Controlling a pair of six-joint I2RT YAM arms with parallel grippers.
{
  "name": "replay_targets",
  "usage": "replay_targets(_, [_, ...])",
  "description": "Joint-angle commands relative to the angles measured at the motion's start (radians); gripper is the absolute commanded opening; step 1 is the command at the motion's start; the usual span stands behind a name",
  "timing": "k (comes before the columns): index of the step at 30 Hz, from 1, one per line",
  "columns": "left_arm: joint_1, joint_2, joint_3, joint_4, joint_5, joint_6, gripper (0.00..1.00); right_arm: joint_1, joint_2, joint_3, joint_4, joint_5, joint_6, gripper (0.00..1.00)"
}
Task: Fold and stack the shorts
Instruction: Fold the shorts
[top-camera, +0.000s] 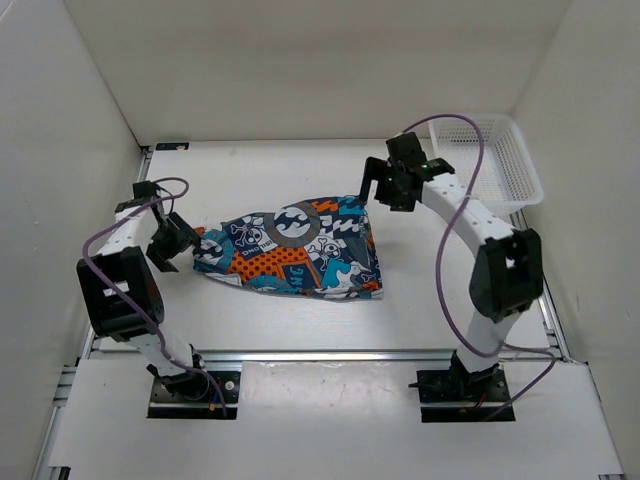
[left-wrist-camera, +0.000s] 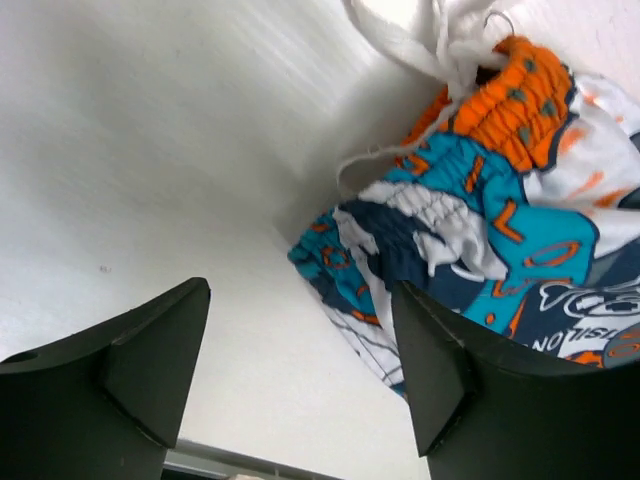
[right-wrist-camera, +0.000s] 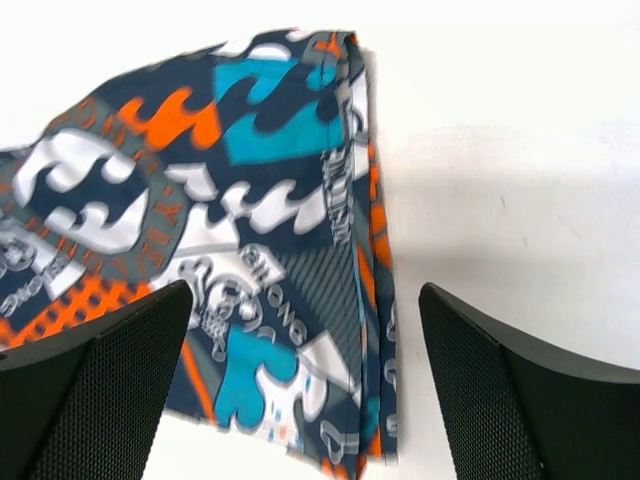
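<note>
From above, the shorts (top-camera: 295, 250) lie folded in the middle of the table (top-camera: 300, 330), between the two arms, with a white mesh basket (top-camera: 500, 160) at the far right corner. The left gripper (top-camera: 180, 245) sits just beside the shorts' left end, and the right gripper (top-camera: 385, 185) hangs over their far right corner. Only the left wrist view shows the bunched orange waistband and a white drawstring (left-wrist-camera: 430, 40); there the fingers are spread with nothing between them. The right wrist view alone shows the stacked layers of the hem edge (right-wrist-camera: 375, 260), its jaws wide apart and empty.
</note>
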Motion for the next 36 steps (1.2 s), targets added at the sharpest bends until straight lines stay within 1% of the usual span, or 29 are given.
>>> replay_targets(1, [-0.002,0.045,0.024,0.079,0.076,0.056,0.87,0.025,-0.132,-0.070,-0.051,0.026,-0.040,0.98])
replay_targets(2, [-0.002,0.069,0.039,0.088,0.098,0.073,0.91,0.037,-0.175,-0.091,-0.051,0.026,-0.040,0.98])
replay_targets(5, [-0.002,0.167,0.087,0.098,0.153,0.112,0.93,0.057,-0.256,-0.168,-0.060,0.026,-0.029,0.98])
replay_targets(8, [-0.002,0.247,0.110,0.122,0.217,0.121,0.87,0.057,-0.329,-0.225,-0.078,0.026,-0.029,0.98])
replay_targets(9, [-0.016,0.260,0.110,0.131,0.218,0.121,0.86,0.057,-0.344,-0.235,-0.078,0.026,-0.029,0.98])
replay_targets(10, [-0.034,0.270,0.110,0.131,0.218,0.121,0.80,0.057,-0.359,-0.245,-0.092,0.026,-0.029,0.98])
replay_targets(13, [-0.060,0.295,0.133,0.131,0.218,0.103,0.71,0.057,-0.431,-0.269,-0.101,0.026,-0.029,1.00])
replay_targets(14, [-0.074,0.306,0.145,0.131,0.218,0.089,0.59,0.057,-0.444,-0.284,-0.101,0.026,-0.029,1.00])
replay_targets(17, [-0.099,0.315,0.168,0.131,0.209,0.076,0.42,0.057,-0.485,-0.295,-0.113,0.026,-0.020,1.00])
replay_targets(18, [-0.099,0.324,0.177,0.131,0.199,0.067,0.31,0.057,-0.494,-0.304,-0.113,0.037,-0.020,1.00])
replay_targets(20, [-0.117,0.324,0.188,0.131,0.199,0.058,0.26,0.057,-0.507,-0.304,-0.124,0.037,-0.020,1.00])
replay_targets(21, [-0.117,0.335,0.188,0.131,0.186,0.058,0.13,0.057,-0.517,-0.304,-0.124,0.048,-0.020,1.00])
replay_targets(22, [-0.128,0.335,0.202,0.131,0.185,0.058,0.10,0.057,-0.517,-0.304,-0.124,0.048,-0.029,1.00])
replay_targets(26, [-0.128,0.304,0.211,0.115,0.143,0.040,0.10,0.057,-0.517,-0.304,-0.133,0.048,-0.029,1.00])
replay_targets(27, [-0.128,0.257,0.222,0.099,0.108,0.029,0.10,0.057,-0.517,-0.304,-0.143,0.048,-0.029,1.00])
replay_targets(28, [-0.128,0.228,0.232,0.081,0.027,0.029,0.10,0.057,-0.528,-0.304,-0.143,0.048,-0.038,1.00])
replay_targets(31, [-0.137,0.118,0.288,-0.029,-0.125,0.029,0.10,0.057,-0.547,-0.304,-0.143,0.057,-0.039,1.00])
replay_targets(32, [-0.137,0.096,0.304,-0.058,-0.220,0.029,0.10,0.057,-0.547,-0.304,-0.143,0.057,-0.039,1.00])
replay_targets(34, [-0.151,0.059,0.355,-0.138,-0.303,0.038,0.10,0.057,-0.547,-0.304,-0.143,0.057,-0.039,1.00])
replay_targets(35, [-0.165,0.033,0.369,-0.161,-0.369,0.038,0.10,0.057,-0.547,-0.304,-0.143,0.057,-0.039,1.00])
replay_targets(36, [-0.165,0.022,0.383,-0.181,-0.399,0.047,0.10,0.057,-0.547,-0.304,-0.143,0.057,-0.039,1.00])
